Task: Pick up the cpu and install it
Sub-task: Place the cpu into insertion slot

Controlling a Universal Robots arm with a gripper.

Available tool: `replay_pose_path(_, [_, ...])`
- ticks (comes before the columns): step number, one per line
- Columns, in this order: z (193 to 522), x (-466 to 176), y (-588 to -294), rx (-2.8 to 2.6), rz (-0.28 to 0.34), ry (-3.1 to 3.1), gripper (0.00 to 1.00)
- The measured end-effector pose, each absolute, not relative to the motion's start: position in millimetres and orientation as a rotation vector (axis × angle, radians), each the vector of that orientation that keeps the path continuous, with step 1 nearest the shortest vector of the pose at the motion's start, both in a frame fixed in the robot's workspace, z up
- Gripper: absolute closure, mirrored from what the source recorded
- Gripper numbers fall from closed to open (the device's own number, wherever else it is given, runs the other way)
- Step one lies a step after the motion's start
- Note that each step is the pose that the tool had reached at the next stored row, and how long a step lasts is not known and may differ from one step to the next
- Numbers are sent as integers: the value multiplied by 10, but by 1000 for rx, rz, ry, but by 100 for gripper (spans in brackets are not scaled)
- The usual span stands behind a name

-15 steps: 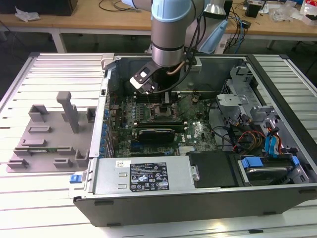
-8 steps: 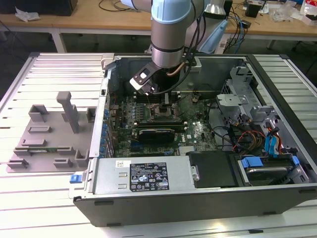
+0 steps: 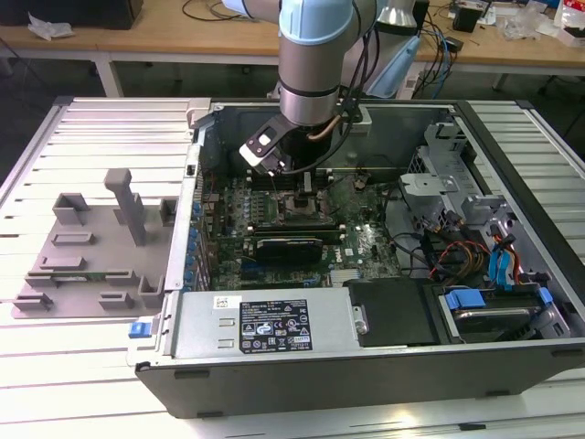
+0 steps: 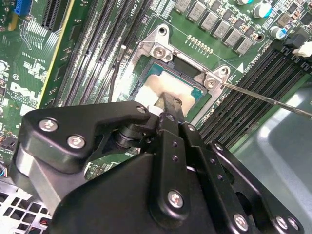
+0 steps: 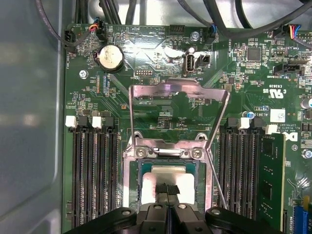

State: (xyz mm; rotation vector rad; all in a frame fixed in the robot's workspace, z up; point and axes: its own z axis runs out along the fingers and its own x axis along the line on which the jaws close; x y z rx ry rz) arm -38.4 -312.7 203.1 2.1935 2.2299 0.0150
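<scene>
arm: 1 robot arm reaches down into 1 open computer case lying on the slatted counter.
claw: 1 claw, its 2 fingers pressed together and pinching nothing; the joined tips rest on the middle of the chip's top plate, as the second wrist view also shows.
cpu: 1 cpu, lying flat inside the socket on the motherboard; its silvery top and thin darker rim show in both wrist views.
load plate: 1 metal load plate, swung up and open behind the socket, hinged at 2 screws.
lever: 1 thin lever rod, raised beside the socket.
memory: 1 memory stick seated in a slot, well to one side of the socket.
battery: 1 coin battery on the board beyond the load plate.
tray: 1 grey fixture tray on the counter, at the exterior view's left of the case.
</scene>
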Motion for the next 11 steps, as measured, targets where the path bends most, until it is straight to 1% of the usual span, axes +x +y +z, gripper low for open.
replay_pose_path(7, [2045, -383, -3121, 2194, 16, 2230, 89])
replay_pose_path(11, [2117, -384, -3122, 2194, 15, 2230, 89])
